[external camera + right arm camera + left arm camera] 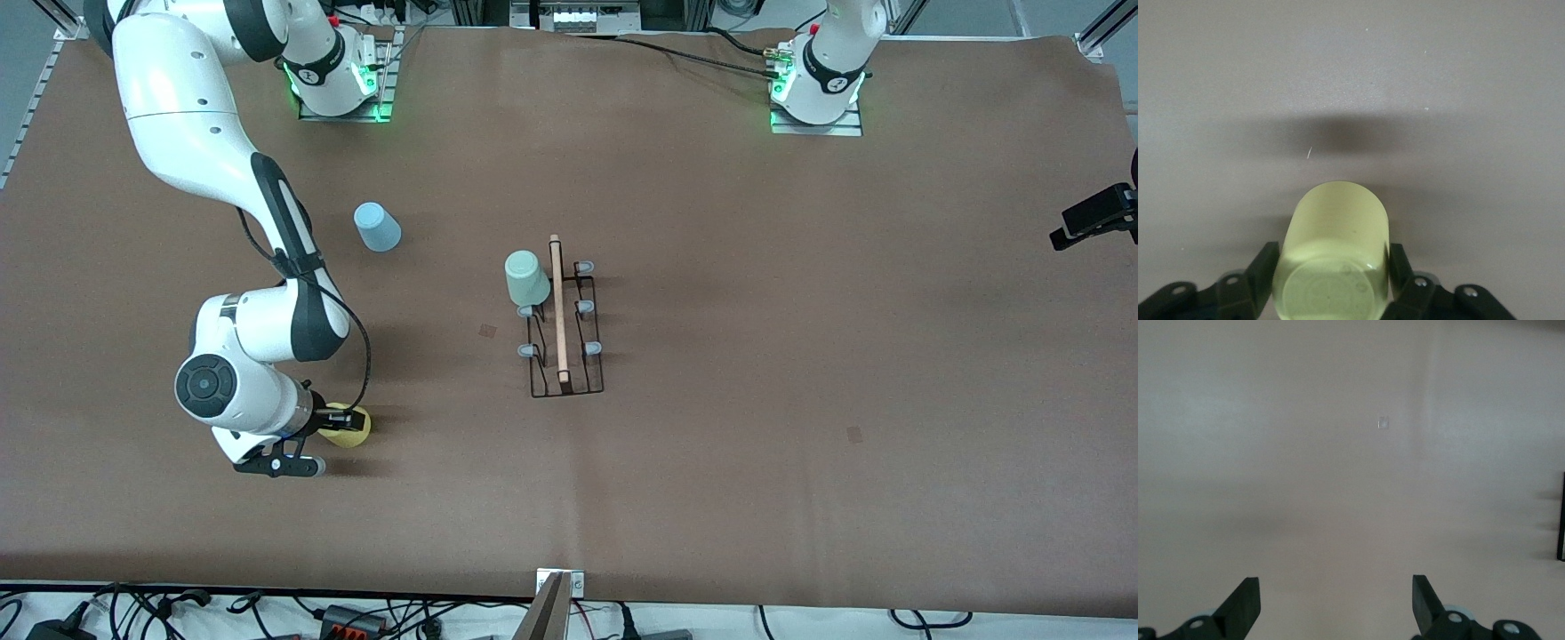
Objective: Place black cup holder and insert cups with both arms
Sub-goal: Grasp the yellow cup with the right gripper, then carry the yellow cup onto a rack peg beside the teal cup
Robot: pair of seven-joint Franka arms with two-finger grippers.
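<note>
The yellow cup (1335,250) is clamped by the right gripper (1331,270), held above the table at the right arm's end. The left gripper (1336,607) is held apart. The black cup holder (564,324) is placed mid-table.

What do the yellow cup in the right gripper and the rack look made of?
Yellow cup: likely thin plastic, smooth and slightly translucent, with light glowing through its wall. Black cup holder: thin black wire, probably coated metal, with a pale wooden-looking rod on top and soft-looking blue-grey peg caps.
</note>
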